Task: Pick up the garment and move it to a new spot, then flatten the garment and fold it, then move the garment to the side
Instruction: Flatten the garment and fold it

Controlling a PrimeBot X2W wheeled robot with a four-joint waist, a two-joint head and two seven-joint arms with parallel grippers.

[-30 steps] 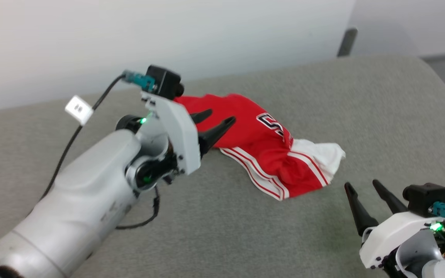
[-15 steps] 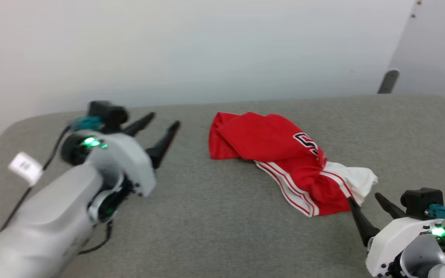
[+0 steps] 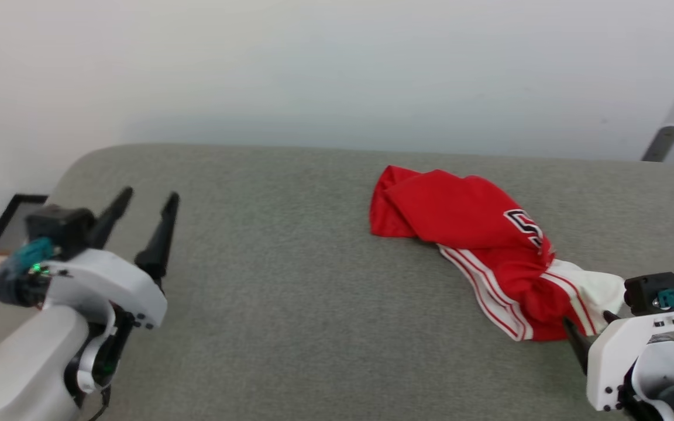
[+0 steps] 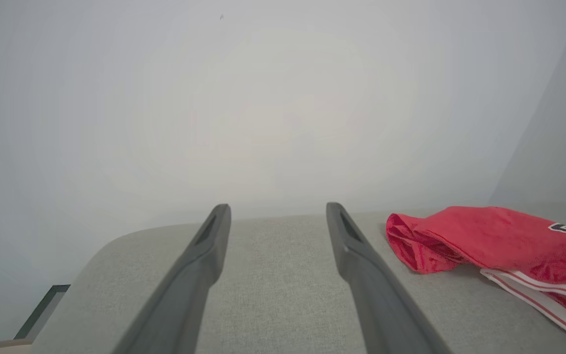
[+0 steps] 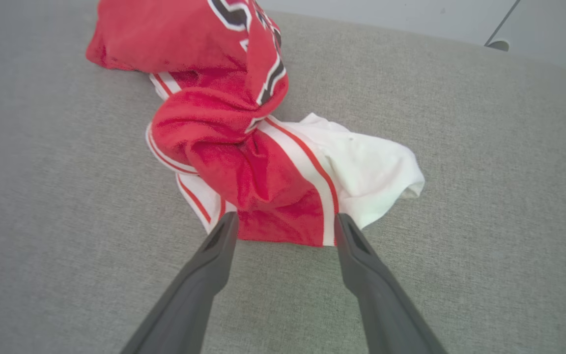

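A second ago the left gripper [image 3: 150,194] reached over the red end of the jersey [image 3: 466,228]. It has since drawn away and now stands at about 8 o'clock in the head view, well apart from the cloth, its two dark fingers spread with nothing between them. The head camera has swung too, so the jersey's slide across that view is no move of the cloth. It lies bunched on the grey cushion [image 3: 290,280] as before, at about 3 o'clock, number patch up, the white sleeve [image 5: 376,177] trailing toward 5 o'clock. The right gripper [image 5: 285,217], at 5 o'clock, has closed in. Its wrist view shows the spread fingertips either side of the near striped hem, at or just short of the edge, clenching nothing. I judge the jersey set down at its new spot and released. Flattening comes next, likely with the right arm taking this hem.
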